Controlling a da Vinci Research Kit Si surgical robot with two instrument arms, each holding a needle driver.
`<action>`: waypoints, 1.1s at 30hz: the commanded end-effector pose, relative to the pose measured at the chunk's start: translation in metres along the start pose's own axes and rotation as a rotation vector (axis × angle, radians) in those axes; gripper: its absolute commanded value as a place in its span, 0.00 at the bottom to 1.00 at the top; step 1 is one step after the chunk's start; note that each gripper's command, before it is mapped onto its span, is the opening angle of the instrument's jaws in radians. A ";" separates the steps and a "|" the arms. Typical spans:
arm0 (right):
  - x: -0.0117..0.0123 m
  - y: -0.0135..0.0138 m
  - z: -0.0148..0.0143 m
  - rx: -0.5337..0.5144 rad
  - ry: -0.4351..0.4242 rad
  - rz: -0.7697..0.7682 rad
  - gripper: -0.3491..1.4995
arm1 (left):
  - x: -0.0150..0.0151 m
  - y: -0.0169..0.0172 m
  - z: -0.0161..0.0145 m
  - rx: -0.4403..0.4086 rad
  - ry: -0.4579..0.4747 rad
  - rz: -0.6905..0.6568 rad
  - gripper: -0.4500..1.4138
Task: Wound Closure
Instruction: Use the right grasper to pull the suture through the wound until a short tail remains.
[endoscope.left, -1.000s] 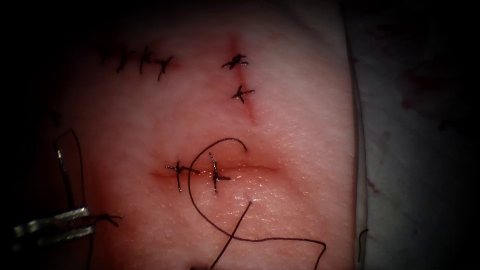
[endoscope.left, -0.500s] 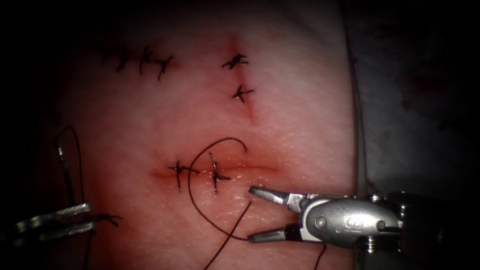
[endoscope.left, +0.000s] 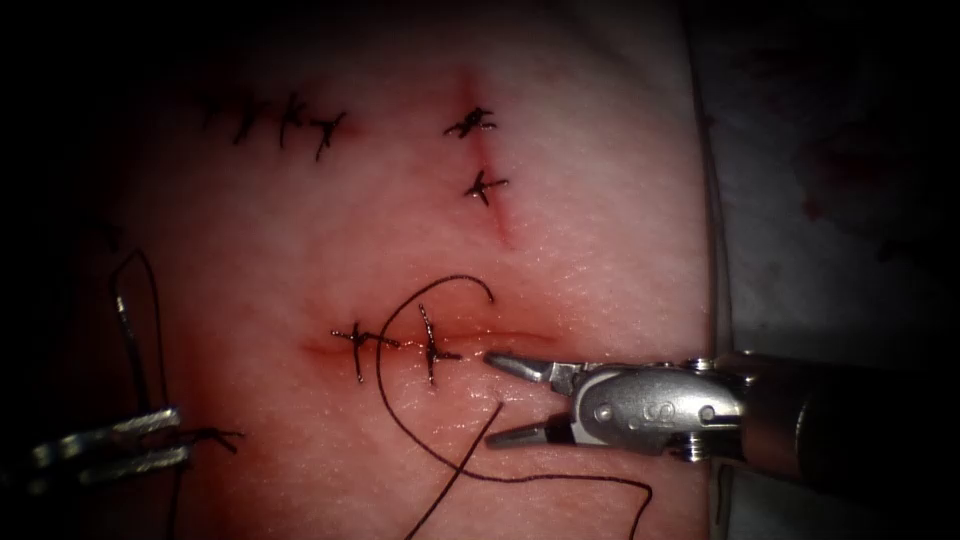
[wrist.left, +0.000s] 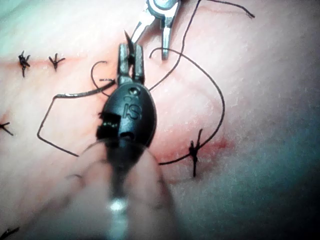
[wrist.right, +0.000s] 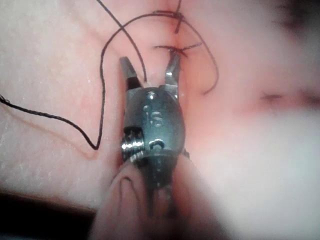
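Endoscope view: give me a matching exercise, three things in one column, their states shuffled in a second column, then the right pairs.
Things
1. left arm's silver needle driver
2. right arm's silver needle driver
3. loose dark thread

States
A. lies looped across the cut
B. jaws open, holding nothing
C. jaws shut on the curved steel needle, left of the cut, not in the tissue

Pairs: 1-C, 2-B, 3-A

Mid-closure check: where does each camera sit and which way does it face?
Endoscope: above and in front of the tissue, facing down at the cut; left tool and right tool show.
Left wrist: along the left shaft; its jaws grip the needle near its tip, out of tissue.
Right wrist: along the right shaft; jaws open, empty, over thread.
Shared: endoscope and left wrist both show the right tool and the knotted stitches.
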 end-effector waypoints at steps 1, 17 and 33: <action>0.0000 -0.0002 0.0012 -0.001 -0.007 -0.001 0.40 | -0.0004 0.0001 0.0007 0.001 0.002 0.001 0.00; 0.0084 -0.0083 -0.0020 0.065 -0.052 -0.015 0.00 | -0.0008 0.0000 0.0009 -0.006 -0.004 0.002 0.00; 0.0175 -0.0141 -0.0018 0.110 0.033 -0.002 0.00 | -0.0008 0.0002 0.0010 -0.013 -0.012 0.005 0.00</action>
